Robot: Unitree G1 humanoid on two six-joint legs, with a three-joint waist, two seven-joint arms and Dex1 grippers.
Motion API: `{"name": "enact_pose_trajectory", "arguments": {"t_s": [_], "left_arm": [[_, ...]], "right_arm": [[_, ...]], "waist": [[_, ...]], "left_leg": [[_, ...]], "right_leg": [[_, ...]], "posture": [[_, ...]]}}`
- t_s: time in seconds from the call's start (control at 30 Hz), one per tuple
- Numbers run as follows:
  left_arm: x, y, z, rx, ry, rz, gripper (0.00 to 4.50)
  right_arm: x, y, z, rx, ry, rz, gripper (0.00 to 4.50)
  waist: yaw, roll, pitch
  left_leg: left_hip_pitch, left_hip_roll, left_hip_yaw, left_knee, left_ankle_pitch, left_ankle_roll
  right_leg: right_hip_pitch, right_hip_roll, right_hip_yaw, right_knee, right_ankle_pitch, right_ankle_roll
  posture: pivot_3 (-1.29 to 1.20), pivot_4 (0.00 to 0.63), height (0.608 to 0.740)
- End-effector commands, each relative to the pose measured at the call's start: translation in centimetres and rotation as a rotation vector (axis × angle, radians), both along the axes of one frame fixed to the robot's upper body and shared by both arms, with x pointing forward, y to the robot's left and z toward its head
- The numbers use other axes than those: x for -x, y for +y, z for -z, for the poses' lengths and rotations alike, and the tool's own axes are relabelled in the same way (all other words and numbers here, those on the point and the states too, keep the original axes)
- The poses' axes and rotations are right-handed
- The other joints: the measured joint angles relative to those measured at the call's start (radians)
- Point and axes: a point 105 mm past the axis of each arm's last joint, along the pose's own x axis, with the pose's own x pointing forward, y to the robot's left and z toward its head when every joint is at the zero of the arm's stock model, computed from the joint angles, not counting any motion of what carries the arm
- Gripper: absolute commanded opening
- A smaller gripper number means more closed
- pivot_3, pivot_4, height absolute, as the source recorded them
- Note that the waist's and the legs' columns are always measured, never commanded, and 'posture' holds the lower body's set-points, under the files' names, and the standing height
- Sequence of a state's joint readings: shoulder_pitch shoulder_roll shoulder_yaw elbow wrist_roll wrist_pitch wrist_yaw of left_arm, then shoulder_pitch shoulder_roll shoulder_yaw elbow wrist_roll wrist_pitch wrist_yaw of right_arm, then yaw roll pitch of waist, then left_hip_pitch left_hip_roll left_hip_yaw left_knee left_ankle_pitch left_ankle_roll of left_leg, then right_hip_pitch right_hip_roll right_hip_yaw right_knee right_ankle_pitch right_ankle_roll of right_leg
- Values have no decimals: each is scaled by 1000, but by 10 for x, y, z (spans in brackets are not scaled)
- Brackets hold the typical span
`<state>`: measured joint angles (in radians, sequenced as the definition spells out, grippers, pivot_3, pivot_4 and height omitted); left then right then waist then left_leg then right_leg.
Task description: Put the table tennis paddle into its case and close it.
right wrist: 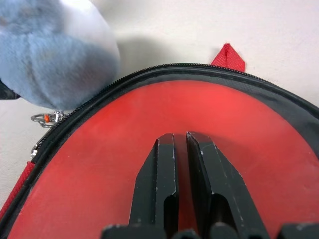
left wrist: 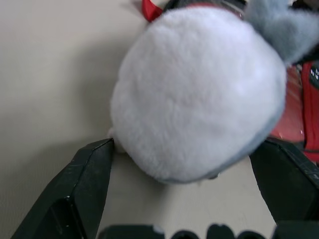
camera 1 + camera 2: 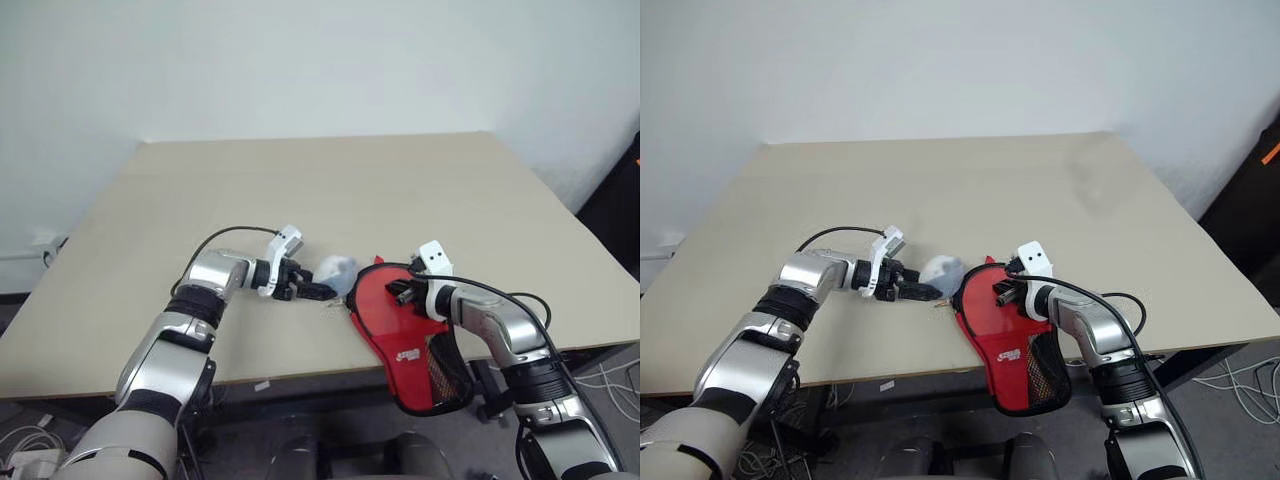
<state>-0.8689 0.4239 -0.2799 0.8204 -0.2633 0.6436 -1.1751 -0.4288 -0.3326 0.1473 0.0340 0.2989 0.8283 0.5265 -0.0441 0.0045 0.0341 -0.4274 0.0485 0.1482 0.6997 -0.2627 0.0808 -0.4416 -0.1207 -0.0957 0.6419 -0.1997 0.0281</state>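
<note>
Starting at your left, you have the left gripper [image 3: 318, 291] low over the table [image 3: 300, 180], near the middle of its near edge. Its two black, blocky fingers [image 2: 82, 191] stand wide apart on either side of a plush ball [image 2: 199, 94]. One finger's tip looks to touch the fur; whether the other touches, you cannot tell. The ball is round, soft and furry, white on one side and grey-blue on the other, and it rests on the smooth, matte beige tabletop.

A small metal ring clasp [image 1: 46, 118] lies on the table between the ball and the case, at the end of the zip line.

Just to the right of the ball lies the case [image 3: 400, 330], flat and paddle-shaped, with a smooth red face bordered by black fabric and a black zip. A small red fabric tab [image 1: 228, 56] sticks out from its rounded edge. The rounded part lies on the table by the near edge; the narrow end, with its white logo and black mesh, hangs past that edge.

On your right, the right gripper [image 1: 181, 144] rests over the red face, its two long black fingers [image 1: 159, 184] drawn nearly together with only a thin slit between them, and nothing between them. You cannot tell whether the paddle is inside the case.
</note>
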Motion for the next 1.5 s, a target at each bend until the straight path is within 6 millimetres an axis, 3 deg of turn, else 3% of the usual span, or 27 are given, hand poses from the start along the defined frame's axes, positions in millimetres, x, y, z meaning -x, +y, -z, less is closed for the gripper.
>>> {"name": "enact_pose_trajectory", "arguments": {"t_s": [0.03, 0.13, 0.23, 0.4, 0.73, 1.0, 1.23, 1.5], "left_arm": [[-11, -14, -17, 52, -58, -5, 4470], [-13, -21, -22, 87, -66, -9, 4470], [-17, -26, -31, 144, -54, -27, 3938], [-28, -29, -40, 149, -84, -69, 2337], [-55, -28, -56, 141, -157, -221, 2337], [-74, -32, -67, 156, -222, -376, 2337], [-89, -52, -75, 155, -285, -513, 2337], [-88, -95, -86, 184, -320, -517, 2337]], "right_arm": [[-4, -2, -5, 27, -22, -7, 409], [-1, -1, -1, 43, -7, -19, 409], [0, -1, 1, 58, -1, -20, 409], [6, -4, 11, 91, 37, -40, 409], [14, 5, 21, 121, 60, -80, 409], [16, -1, 21, 138, 57, -81, 409], [23, -1, 29, 165, 71, -82, 409], [27, 1, 27, 153, 63, -68, 409]], "waist": [[-1, 0, 0], [-1, 0, 0], [-1, 0, 0], [-1, -1, 0], [-1, -3, -1], [-1, -5, -1], [-1, -6, -1], [-1, -7, -1]], "left_leg": [[-1, 0, 0, 0, 0, 1], [-1, 0, 0, 1, 1, 4], [-1, 0, 0, 1, 1, 5], [-1, 0, 0, 1, 1, 5], [-1, 0, -1, 1, 1, 5], [-1, 0, -2, 1, 1, 5], [-1, 0, -2, 2, 1, 5], [-1, -1, -2, 2, 1, 5]], "right_leg": [[0, 0, 0, 0, 0, 0], [0, 0, 0, 0, 0, 0], [-1, 0, 0, 0, 0, 0], [0, 0, 0, 0, 0, 0], [0, 1, 0, 0, 0, 0], [0, 0, -1, 0, 0, 0], [1, 0, -1, 0, 1, -1], [1, 0, -2, 0, 1, 0]], "posture": [[0, 0, 724], [0, 0, 724], [0, 0, 724], [0, 0, 724], [0, 0, 724], [0, 0, 724], [0, 0, 724], [0, 0, 724]]}}
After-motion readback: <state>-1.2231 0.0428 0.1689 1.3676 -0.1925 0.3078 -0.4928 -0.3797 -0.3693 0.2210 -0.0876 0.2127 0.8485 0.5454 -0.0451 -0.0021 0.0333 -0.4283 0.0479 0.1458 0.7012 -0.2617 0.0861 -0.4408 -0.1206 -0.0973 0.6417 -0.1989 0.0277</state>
